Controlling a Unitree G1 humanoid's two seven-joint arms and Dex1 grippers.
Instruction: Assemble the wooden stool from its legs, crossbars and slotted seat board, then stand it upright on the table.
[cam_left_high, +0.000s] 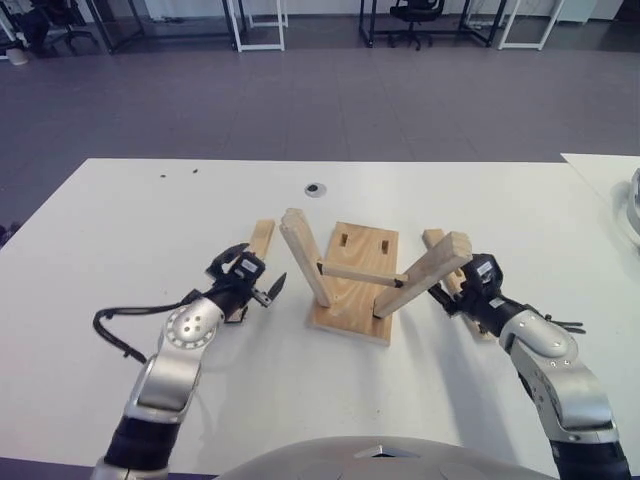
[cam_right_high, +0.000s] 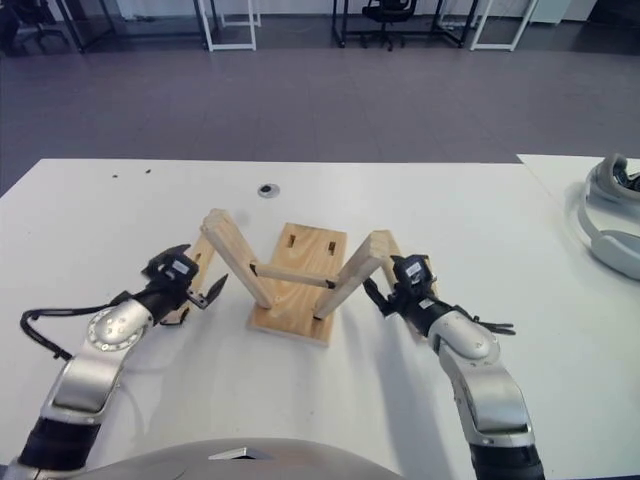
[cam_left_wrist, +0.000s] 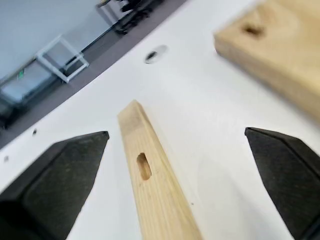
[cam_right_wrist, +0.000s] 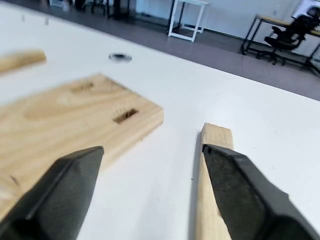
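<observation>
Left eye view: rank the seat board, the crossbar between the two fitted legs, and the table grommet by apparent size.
1. seat board
2. crossbar
3. grommet, clearly smallest, though it lies farther from the camera.

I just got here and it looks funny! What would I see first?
A half-built stool sits on the white table: the seat board lies flat, and a left-leaning leg and a right-leaning leg stick up from it like a V, joined by a crossbar. The open left gripper hangs over the left loose leg, and the open right gripper is by the right loose leg.
</observation>
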